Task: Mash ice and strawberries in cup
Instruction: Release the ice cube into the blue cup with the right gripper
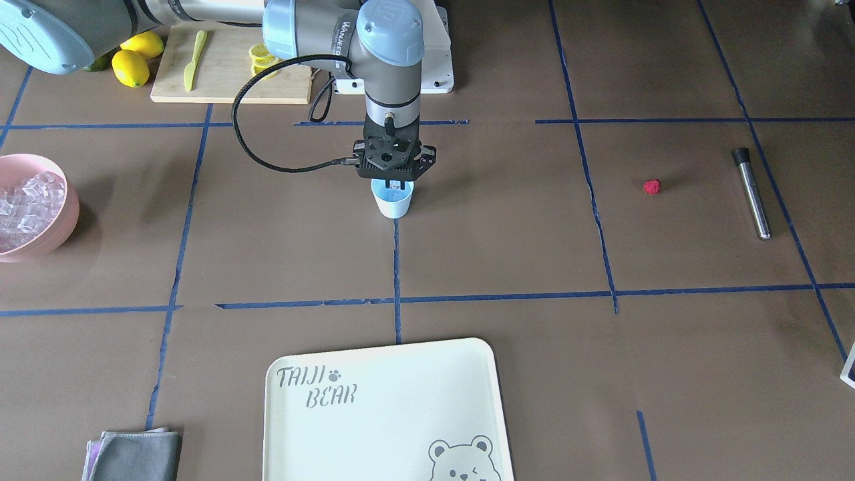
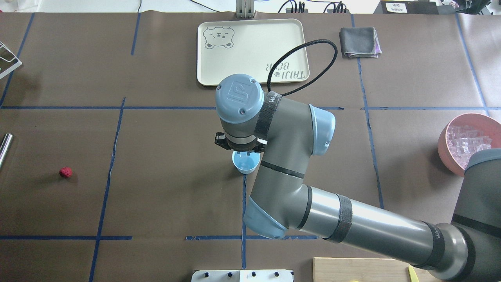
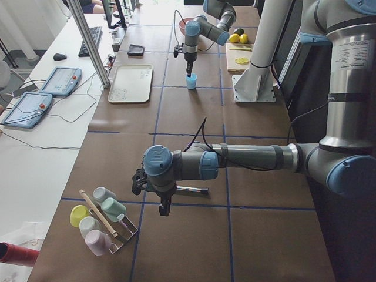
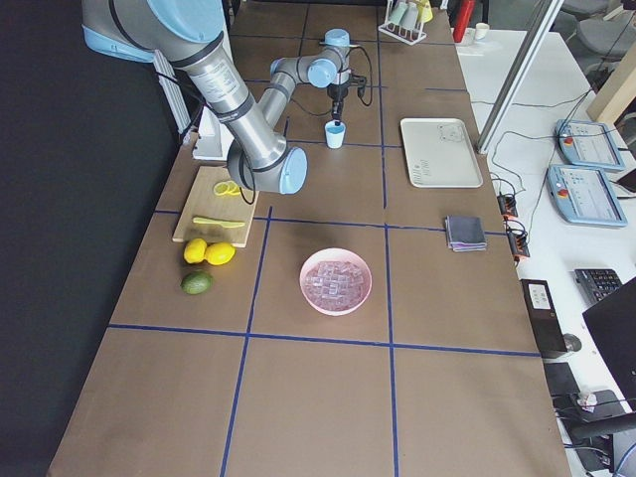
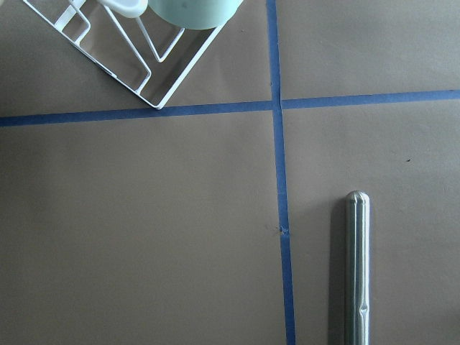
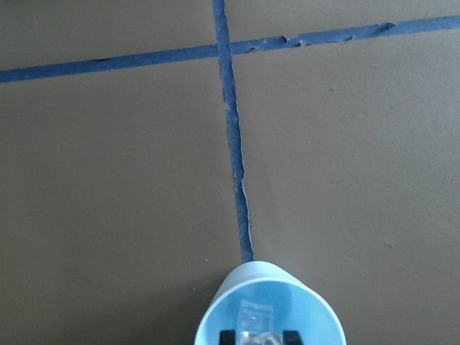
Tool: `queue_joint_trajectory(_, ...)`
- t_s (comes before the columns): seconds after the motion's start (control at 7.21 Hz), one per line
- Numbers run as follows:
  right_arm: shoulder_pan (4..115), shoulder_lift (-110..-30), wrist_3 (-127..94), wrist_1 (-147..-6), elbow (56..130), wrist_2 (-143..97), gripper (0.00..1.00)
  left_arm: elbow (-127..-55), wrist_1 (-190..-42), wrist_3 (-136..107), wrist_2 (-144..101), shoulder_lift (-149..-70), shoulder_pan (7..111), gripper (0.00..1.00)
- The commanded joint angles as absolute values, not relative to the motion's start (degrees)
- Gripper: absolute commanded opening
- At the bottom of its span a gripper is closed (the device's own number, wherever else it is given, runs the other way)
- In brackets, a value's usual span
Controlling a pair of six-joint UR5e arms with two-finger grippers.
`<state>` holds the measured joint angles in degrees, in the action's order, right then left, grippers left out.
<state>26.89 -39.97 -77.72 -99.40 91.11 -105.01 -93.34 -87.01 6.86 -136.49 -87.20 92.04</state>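
The light-blue cup [image 1: 393, 200] stands at the table's middle, on a blue tape line. My right gripper [image 1: 395, 184] points straight down into its mouth. In the right wrist view my right gripper [image 6: 259, 338] has its two fingertips [image 6: 228, 336] a short way apart with a clear ice cube [image 6: 256, 316] between them, over the cup [image 6: 215, 323]. More ice [image 1: 27, 207] fills the pink bowl [image 1: 72, 207]. The red strawberry [image 1: 652, 186] lies alone on the table; it also shows in the overhead view [image 2: 65, 172]. My left gripper [image 3: 164, 208] hangs above the table far from the cup; I cannot tell if it is open.
A steel rod [image 1: 751, 194] lies past the strawberry, below my left wrist camera [image 5: 357, 273]. A wire rack of cups [image 3: 103, 220] stands near it. A white tray [image 1: 381, 414], a grey cloth [image 1: 137, 457], a cutting board [image 1: 227, 67] and lemons [image 1: 133, 63] sit around the edges.
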Motion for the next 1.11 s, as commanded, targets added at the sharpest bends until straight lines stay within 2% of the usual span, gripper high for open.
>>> queue_joint_trajectory(0.0,26.89,-39.99,-77.70,-99.40,91.23,-105.03,0.84,-93.16,-87.01,6.86,-136.49,-87.36,92.02,1.00)
queue_joint_trajectory(0.14,26.89,-39.99,-77.78,-99.40,91.23,-105.03,0.95,-93.08,-87.01,6.86,-136.49,-87.36,92.02,1.00)
queue_joint_trajectory(0.55,26.98,-39.81,-77.78,-99.40,91.67,-105.03,0.99,-93.08,-87.01,6.86,-136.49,-87.36,92.02,1.00)
queue_joint_trajectory(0.69,28.64,-40.95,-77.70,-99.75,94.54,-105.03,0.99,-93.34,-87.01,6.77,-136.49,-87.36,92.02,1.00)
queue_joint_trajectory(0.83,31.18,-44.52,-76.04,-101.84,101.18,-105.38,0.99,-93.69,-87.01,6.77,-136.49,-87.45,92.02,1.00)
queue_joint_trajectory(0.97,35.38,-51.17,-69.76,-103.69,110.82,-105.55,0.99,-93.78,-87.01,6.77,-136.41,-87.45,92.02,1.00)
